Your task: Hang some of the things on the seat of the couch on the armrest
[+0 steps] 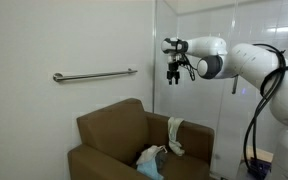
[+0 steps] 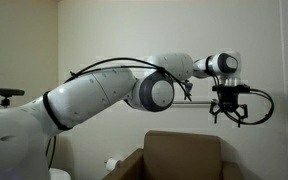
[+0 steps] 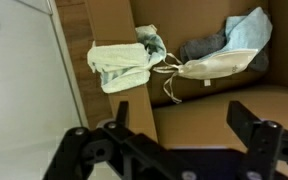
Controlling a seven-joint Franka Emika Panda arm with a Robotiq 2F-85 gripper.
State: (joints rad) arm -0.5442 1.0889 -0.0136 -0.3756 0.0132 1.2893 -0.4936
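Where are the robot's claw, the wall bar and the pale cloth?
gripper (image 1: pixel 173 79): exterior view, between its open fingertips.
wall bar (image 1: pixel 94 74): exterior view, middle of the bar.
pale cloth (image 3: pixel 119 65): wrist view, middle of the bunched fabric.

Couch (image 1: pixel 109 135): its front is cut off at the frame's bottom edge.
Seat (image 3: pixel 224 105): hidden from me in an exterior view, which shows only the back (image 2: pixel 184 150).
Grey cloth (image 3: pixel 202 46): partly under the blue cloth (image 3: pixel 246 30).
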